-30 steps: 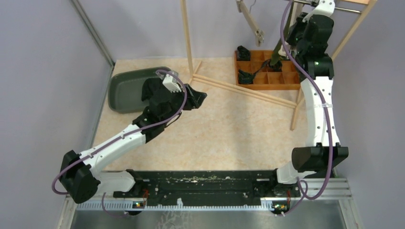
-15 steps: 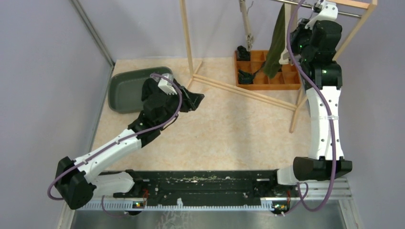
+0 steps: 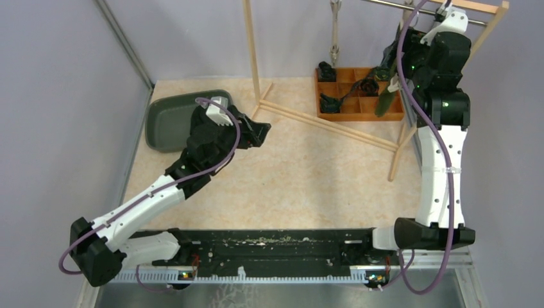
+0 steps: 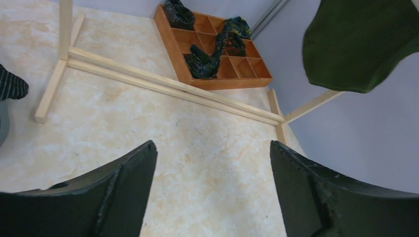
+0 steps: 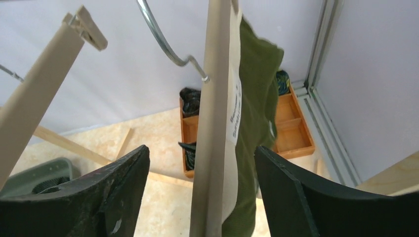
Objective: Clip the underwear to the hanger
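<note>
The right gripper (image 5: 200, 153) has its jaws apart and clamps nothing. The cream hanger (image 5: 216, 98) rises between its fingers, the green underwear (image 5: 254, 94) hangs against the hanger's side facing the right-hand finger (whether a clip holds it cannot be told), and the orange compartment box (image 5: 291, 133) lies past both. The left gripper (image 4: 212, 197) has its jaws apart and empty over the tabletop (image 4: 148, 123), with the wooden rack foot (image 4: 173, 89) ahead of its fingertips, the box beyond that, and the underwear high and ahead to the right.

left gripper (image 4: 212, 148) — jaws apart | green underwear (image 4: 360, 44) hanging upper right | wooden tray (image 4: 172, 45) beyond
</note>
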{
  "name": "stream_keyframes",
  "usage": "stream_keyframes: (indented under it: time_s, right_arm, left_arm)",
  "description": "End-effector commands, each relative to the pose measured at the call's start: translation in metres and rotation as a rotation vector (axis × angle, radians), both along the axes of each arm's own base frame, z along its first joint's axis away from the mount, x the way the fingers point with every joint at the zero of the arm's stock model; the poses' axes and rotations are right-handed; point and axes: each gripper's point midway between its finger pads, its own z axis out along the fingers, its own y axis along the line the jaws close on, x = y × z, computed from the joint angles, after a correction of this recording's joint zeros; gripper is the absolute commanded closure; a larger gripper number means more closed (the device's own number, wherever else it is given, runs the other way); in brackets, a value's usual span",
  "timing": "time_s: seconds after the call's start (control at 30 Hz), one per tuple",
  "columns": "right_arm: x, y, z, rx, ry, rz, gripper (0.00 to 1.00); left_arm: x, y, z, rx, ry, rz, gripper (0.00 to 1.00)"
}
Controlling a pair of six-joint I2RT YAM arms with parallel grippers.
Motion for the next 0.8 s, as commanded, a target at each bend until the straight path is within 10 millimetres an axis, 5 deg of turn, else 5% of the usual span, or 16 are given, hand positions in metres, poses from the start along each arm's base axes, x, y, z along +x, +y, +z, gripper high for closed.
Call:
stream_keyframes:
  time_s: [0.0,0.17,0.5,0.77]
  right_arm:
    - [-0.035,-0.01,0.059,-0.006,-0.154,-0.059,0.19]
    - [-0.063,-0.012,0.071,-0.037,-0.178,-0.073,0.17]
    - [-0.122,-0.008,0.111,-0.078,-0.307,-0.064,0.21]
    - [-0.121,0.044,0.126,0.022,-0.333,0.217,0.36]
  left_arm:
    - [0.009,0.0,0.024,0.031,-0.014,0.015,0.07]
    - [0.028,-0.015,0.045,0.054,0.017,-0.024,0.0]
    - [0.07,0.004,0.046,0.037,0.093,0.015,0.05]
    - [0.078,0.017,0.033,0.064,0.111,0.068,0.06]
